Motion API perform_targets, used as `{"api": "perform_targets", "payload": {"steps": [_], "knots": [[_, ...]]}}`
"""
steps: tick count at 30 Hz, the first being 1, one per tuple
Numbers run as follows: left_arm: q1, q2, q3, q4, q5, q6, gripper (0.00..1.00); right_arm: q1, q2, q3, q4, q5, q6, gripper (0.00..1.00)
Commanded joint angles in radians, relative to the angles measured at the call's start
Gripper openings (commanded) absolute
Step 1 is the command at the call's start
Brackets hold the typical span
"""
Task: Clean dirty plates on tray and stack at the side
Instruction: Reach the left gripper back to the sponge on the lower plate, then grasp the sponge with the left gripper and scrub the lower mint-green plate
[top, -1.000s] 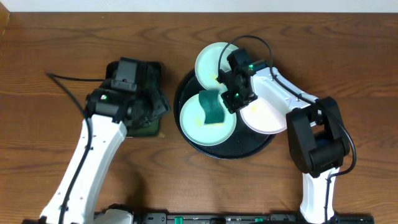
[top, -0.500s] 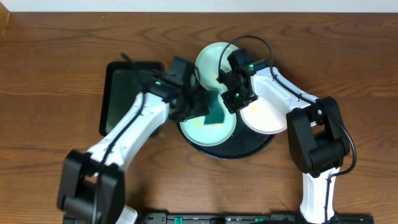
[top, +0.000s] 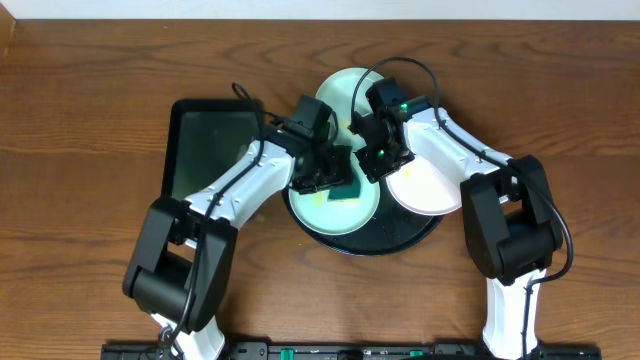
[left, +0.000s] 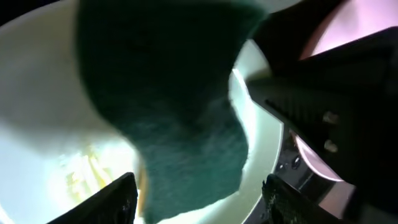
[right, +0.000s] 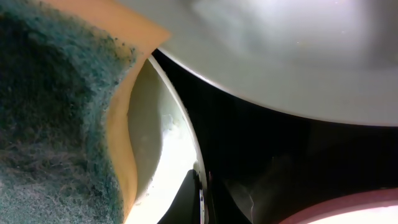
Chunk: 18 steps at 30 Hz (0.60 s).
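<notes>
1. Overhead first: we've got the round black tray (top: 372, 243) in the middle of the desk (top: 80, 110), with all three plates on it. The front mint plate (top: 330, 208), rear mint plate (top: 340, 92) and white plate (top: 428, 188) are all there, and none is stacked at the side yet. The sponge (top: 347, 183) lies on the front mint plate. The left end effector (top: 330, 175) hangs right over the sponge's left edge, reaching in past the rectangular black tray (top: 200, 150). The right end effector (top: 378, 160) sits just beside the sponge's right edge. We'd call the left the nearer one for a grab.

2. Left wrist now: the fingers (left: 118, 196) are spread wide with nothing between them. The sponge sits dead ahead and just below, its long axis running away from us, roughly in line with that gap. The plate beneath is glossy and pale, with faint yellow smears (left: 81, 177) at lower left.

3. Right wrist: the sponge's coarse teal face and orange backing fill the left. The mint plate's rim curves down to the end effector's tips. It's dark and close here, but we can tell that that one is closed.
</notes>
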Motion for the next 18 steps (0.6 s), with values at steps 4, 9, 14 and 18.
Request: {"api": "perform_targets", "payload": {"steps": [4, 9, 14, 18], "knots": [[-0.018, 0.0, 0.0, 0.006, -0.162, -0.119, 0.62, 0.008, 0.01, -0.022, -0.004, -0.011, 0.001, 0.02], [-0.033, 0.0, 0.0, 0.052, -0.167, -0.126, 0.61, 0.009, 0.01, -0.022, -0.003, -0.011, 0.001, 0.02], [-0.068, 0.005, 0.0, 0.109, -0.171, -0.13, 0.6, 0.009, 0.01, -0.022, -0.003, -0.011, 0.001, 0.02], [-0.09, 0.012, 0.0, 0.093, -0.277, -0.143, 0.58, 0.009, 0.01, -0.022, -0.004, -0.011, 0.001, 0.02]]}}
